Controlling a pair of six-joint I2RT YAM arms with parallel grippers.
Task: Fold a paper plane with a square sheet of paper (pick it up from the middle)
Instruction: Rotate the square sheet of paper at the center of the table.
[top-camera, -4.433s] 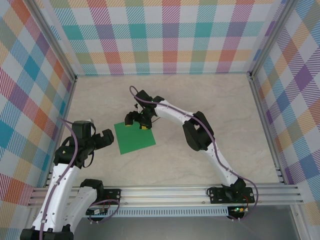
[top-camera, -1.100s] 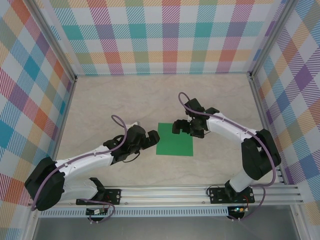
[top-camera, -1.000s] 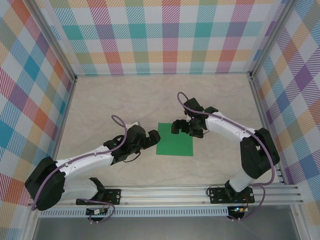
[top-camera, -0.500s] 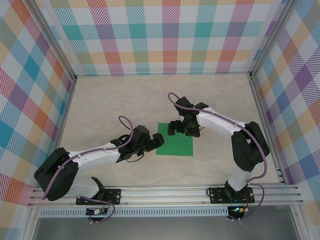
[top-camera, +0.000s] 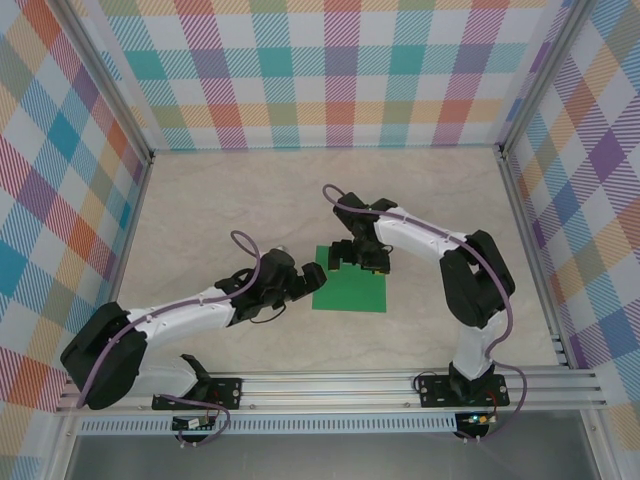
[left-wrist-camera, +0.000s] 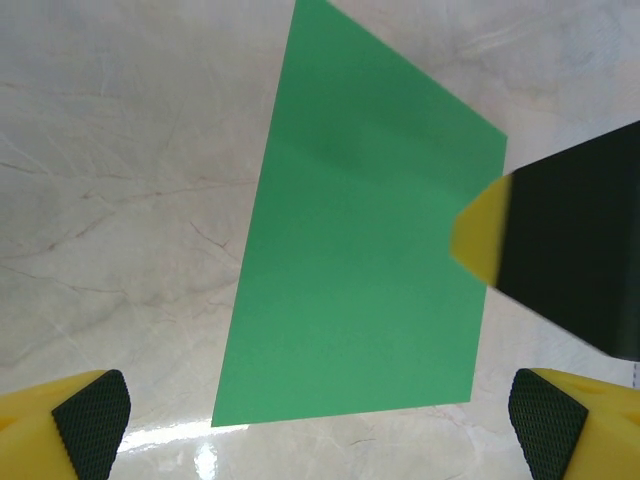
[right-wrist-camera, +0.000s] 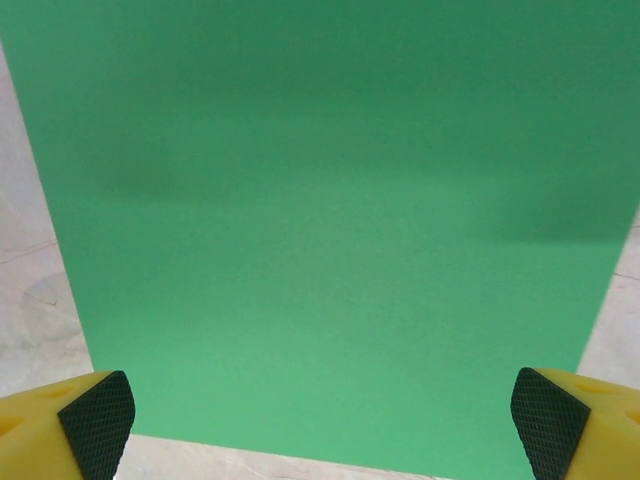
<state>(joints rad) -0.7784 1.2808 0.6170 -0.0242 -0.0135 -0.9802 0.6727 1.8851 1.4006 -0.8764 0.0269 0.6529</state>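
The square sheet of paper (top-camera: 352, 289) lies flat and unfolded on the marble table, bright green. My left gripper (top-camera: 309, 281) sits low at its left edge, open, with the sheet (left-wrist-camera: 360, 270) spread out ahead between its yellow fingertips (left-wrist-camera: 90, 412). My right gripper (top-camera: 358, 260) hovers over the sheet's far edge, open, with the paper (right-wrist-camera: 330, 220) right below it and nothing held. One yellow-tipped right finger (left-wrist-camera: 560, 250) pokes in over the paper's far corner in the left wrist view.
Plaid walls (top-camera: 330, 70) enclose the table on three sides, with aluminium posts (top-camera: 525, 190) at the corners. A metal rail (top-camera: 330, 385) carrying the arm bases runs along the near edge. Bare marble (top-camera: 230, 200) surrounds the sheet.
The right gripper has slid left along the paper's far edge over the last second. The left gripper edged up to the left edge. Since 4.4 s ago the paper lies farther right.
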